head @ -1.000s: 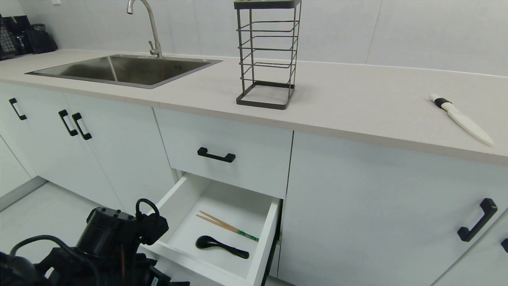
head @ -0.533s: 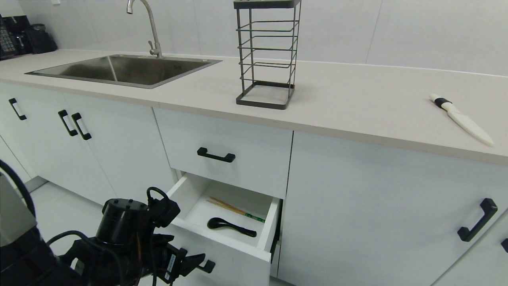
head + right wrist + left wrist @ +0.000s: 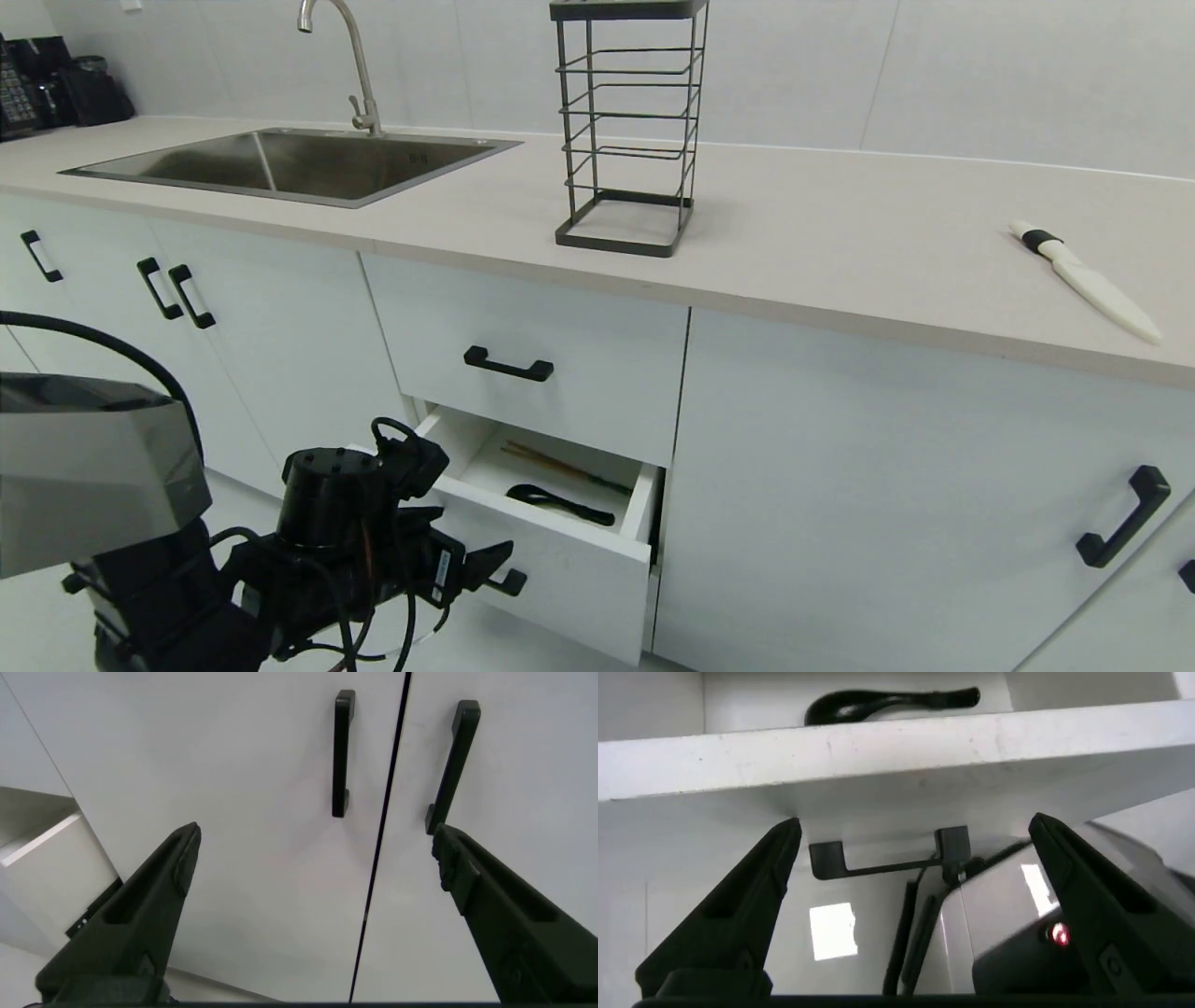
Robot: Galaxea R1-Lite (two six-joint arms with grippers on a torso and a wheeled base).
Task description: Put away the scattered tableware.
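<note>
A long pale countertop (image 3: 840,233) runs across the head view above white cabinet fronts. Set into its left part is a steel sink (image 3: 187,166) with a curved faucet (image 3: 350,56) behind it. A tall black wire rack (image 3: 621,245) stands upright on the counter, near the middle and well apart from the sink.

Below the rack, an upper drawer (image 3: 532,317) is closed. The drawer (image 3: 560,569) beneath it stands partly pulled out, its inside showing from above.

The left gripper (image 3: 495,571) sits low in front of that open drawer, right at its front panel. In the left wrist view its two black fingers (image 3: 747,905) are spread wide, one on either side of the drawer's black handle (image 3: 887,854), and they clasp nothing. The right gripper (image 3: 316,833) faces a pair of closed cabinet doors (image 3: 234,812) with two upright black handles; its fingers are likewise spread wide and hold nothing.

A white knife (image 3: 1088,280) with a black band on its grip lies flat on the countertop far to the right, well apart from the rack. Inside the open drawer, a pair of wooden chopsticks (image 3: 560,465) lies toward the back, and a black spoon (image 3: 560,501) lies just in front of them, nearer the drawer's front
</note>
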